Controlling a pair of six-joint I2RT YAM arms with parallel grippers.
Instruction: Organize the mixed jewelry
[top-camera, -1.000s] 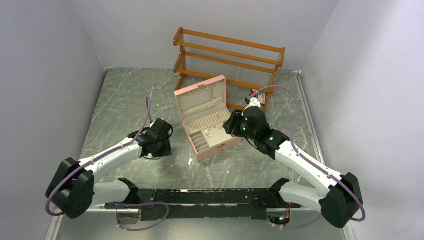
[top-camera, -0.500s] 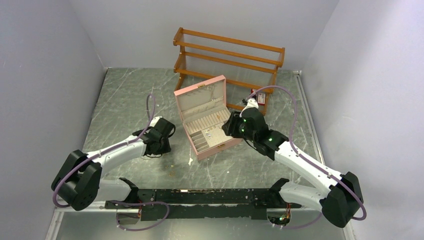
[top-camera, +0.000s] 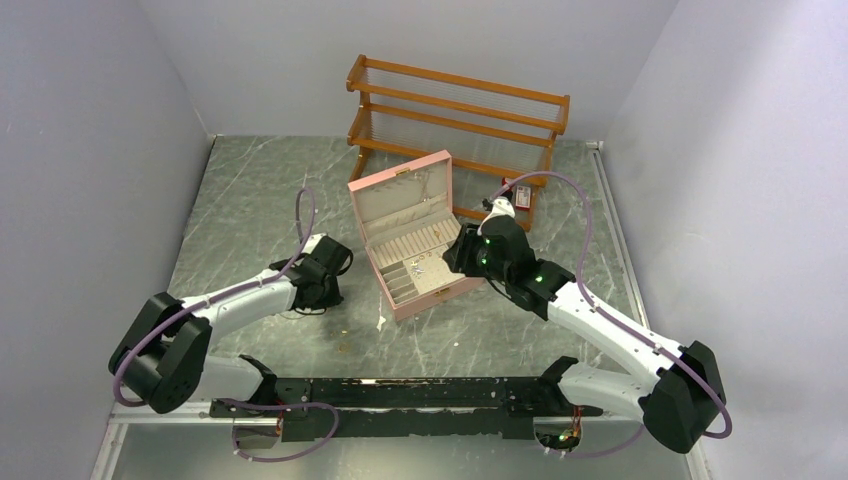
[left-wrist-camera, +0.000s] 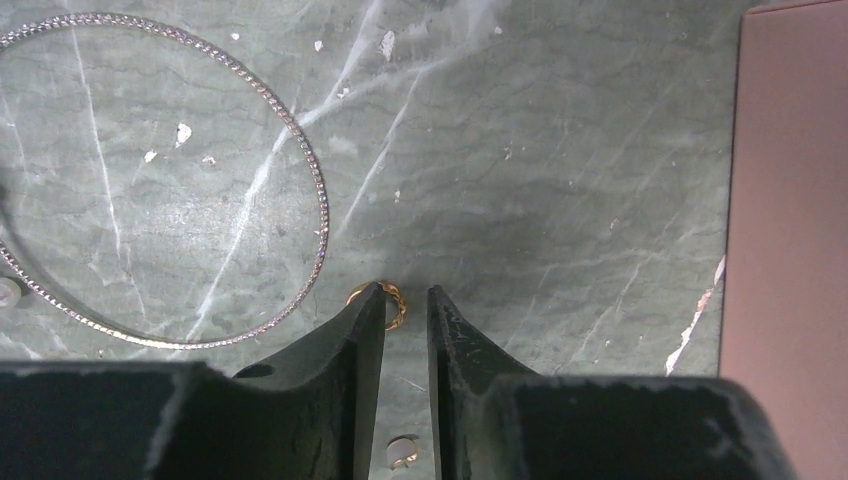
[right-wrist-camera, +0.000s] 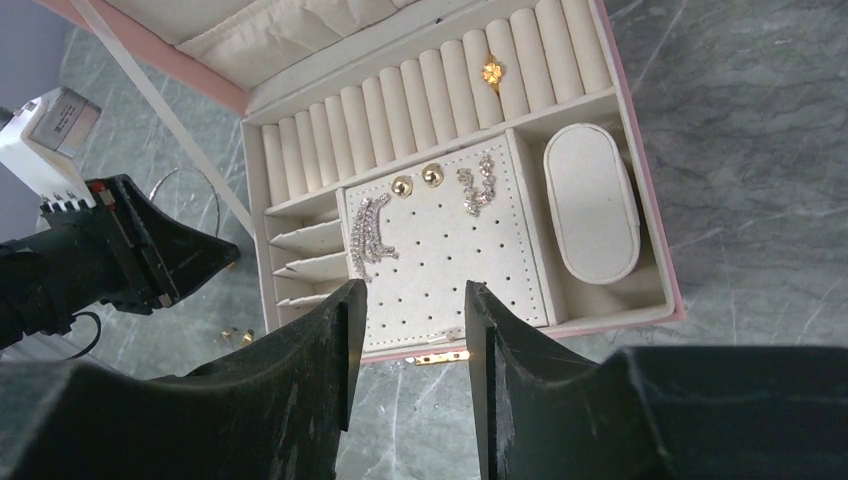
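**Jewellery on and beside the pink box (top-camera: 440, 297), seen from both wrists.**
Outside the box, on the veined green stone table (left-wrist-camera: 560, 150), lie a braided gold ring (left-wrist-camera: 396, 306) half hidden behind one finger and a fine beaded silvery chain loop (left-wrist-camera: 312, 175) cut off by the frame. The left pincer (left-wrist-camera: 407, 295) stands narrowly open with the ring at its tip, not clamped. Inside the box, cream rolls hold a gold ring (right-wrist-camera: 492, 72), and the perforated pad carries round gold studs (right-wrist-camera: 417, 179) and sparkling drop earrings (right-wrist-camera: 368, 236). The right pincer (right-wrist-camera: 408, 290) hovers open over the box's front edge, holding nothing.
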